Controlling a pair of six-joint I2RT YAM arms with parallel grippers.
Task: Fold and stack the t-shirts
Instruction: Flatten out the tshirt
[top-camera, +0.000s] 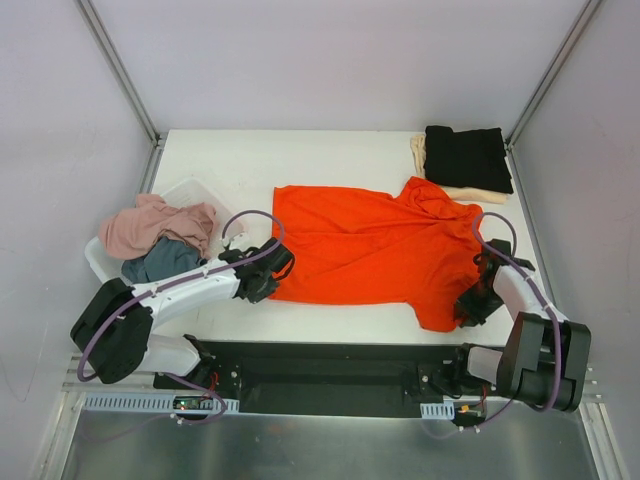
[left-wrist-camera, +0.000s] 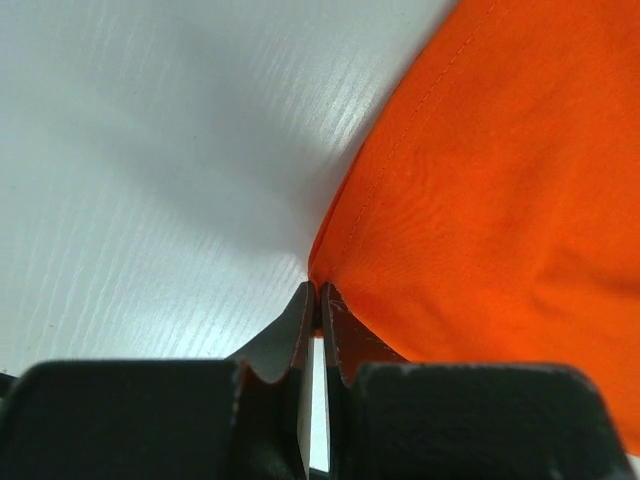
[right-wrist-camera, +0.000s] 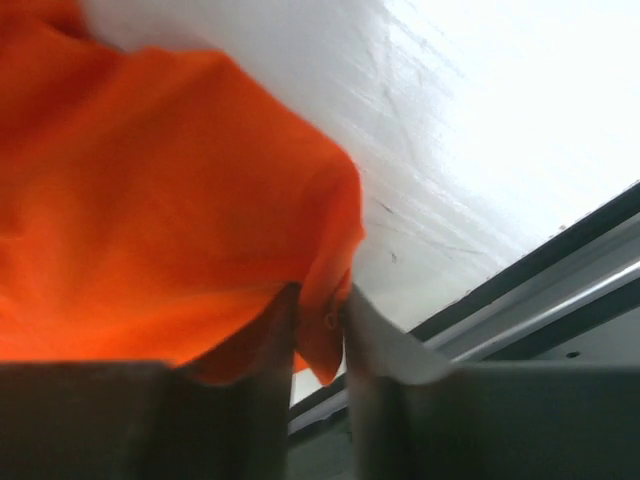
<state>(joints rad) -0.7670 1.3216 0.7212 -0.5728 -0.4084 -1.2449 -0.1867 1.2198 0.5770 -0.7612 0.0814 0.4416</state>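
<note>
Pinching both near corners of the bright orange-red cloth t-shirt (top-camera: 360, 245), spread flat mid-frame: left gripper (left-wrist-camera: 318, 300) pressed tight on hem corner, right gripper (right-wrist-camera: 320, 300) nipping lower-right edge, likely readying a fold.

White arms (top-camera: 190, 285), purple cables (top-camera: 250, 213), black gripper (left-wrist-camera: 318, 295)

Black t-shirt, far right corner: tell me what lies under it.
A cream-beige t-shirt, showing only at the left and near edges of the black t-shirt. Its middle is covered; anything else beneath cannot be seen.
</note>
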